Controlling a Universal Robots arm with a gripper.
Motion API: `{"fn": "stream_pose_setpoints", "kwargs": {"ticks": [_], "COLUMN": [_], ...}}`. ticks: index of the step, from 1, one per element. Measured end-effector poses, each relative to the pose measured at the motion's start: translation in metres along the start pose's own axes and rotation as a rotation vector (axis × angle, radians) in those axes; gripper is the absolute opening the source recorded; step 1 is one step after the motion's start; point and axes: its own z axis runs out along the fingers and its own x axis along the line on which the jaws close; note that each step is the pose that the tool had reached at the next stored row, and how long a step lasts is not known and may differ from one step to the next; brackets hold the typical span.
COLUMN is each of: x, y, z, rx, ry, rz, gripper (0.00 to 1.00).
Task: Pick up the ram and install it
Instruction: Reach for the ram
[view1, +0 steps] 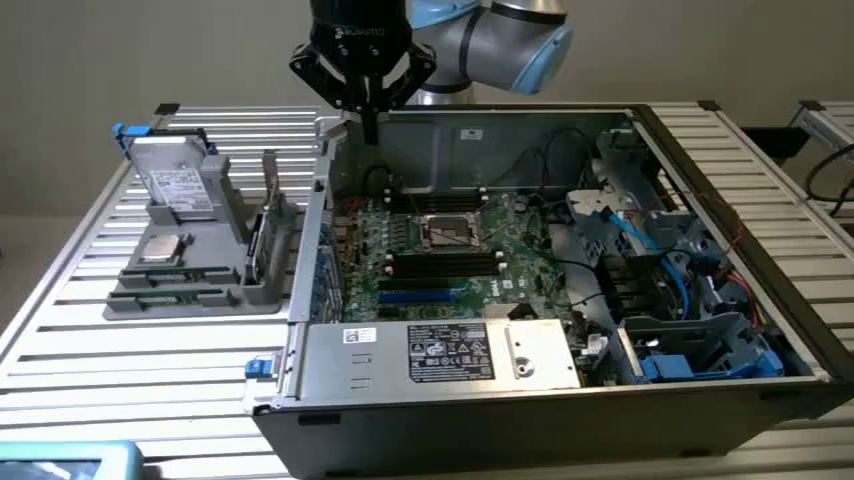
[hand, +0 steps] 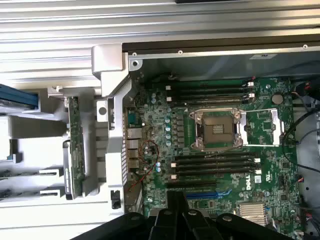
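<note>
Claw empty over the case corner; ram waits in the tray.
Gripper (view1: 370, 128) pressed together, holding nothing, above the far corner of the case (view1: 315, 260) on the exterior view's left. Ram (hand: 74, 145) stands on edge in the grey tray (view1: 200, 306), in the slots at its front. Tray also holds drive (view1: 174, 180) and CPU (view1: 163, 248); case holds motherboard (view1: 441, 265), socket bare. Risk: thin stick in a tight slot, so an off-centre pinch could tilt or jam it.
</note>
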Motion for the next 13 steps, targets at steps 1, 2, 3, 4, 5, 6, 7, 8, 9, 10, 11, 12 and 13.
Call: {"fn": "stream_pose_setpoints", "kwargs": {"ticks": [1,2,3,4,5,6,7,8,9,10,11,12,13], "x": [0.0000,0.0000,0.0000,0.0000,0.0000,0.0000,0.0000,0.0000,0.0000,0.0000,0.0000,0.0001,0.0001], "y": [0.0000,0.0000,0.0000,0.0000,0.0000,0.0000,0.0000,0.0000,0.0000,0.0000,0.0000,-0.0004,-0.0011], "z": [0.0000,0.0000,0.0000,0.0000,0.0000,0.0000,0.0000,0.0000,0.0000,0.0000,0.0000,0.0000,-0.0001], "rx": [0.0000,0.0000,0.0000,0.0000,0.0000,0.0000,0.0000,0.0000,0.0000,0.0000,0.0000,0.0002,0.0002], "ry": [0.0000,0.0000,0.0000,0.0000,0.0000,0.0000,0.0000,0.0000,0.0000,0.0000,0.0000,0.0001,0.0002], "rz": [0.000,0.000,0.000,0.000,0.000,0.000,0.000,0.000,0.000,0.000,0.000,0.000,0.000], "gripper": [0.11,0.11,0.11,0.11,0.11,0.11,0.11,0.11,0.11,0.11,0.11,0.11,0.11]}}
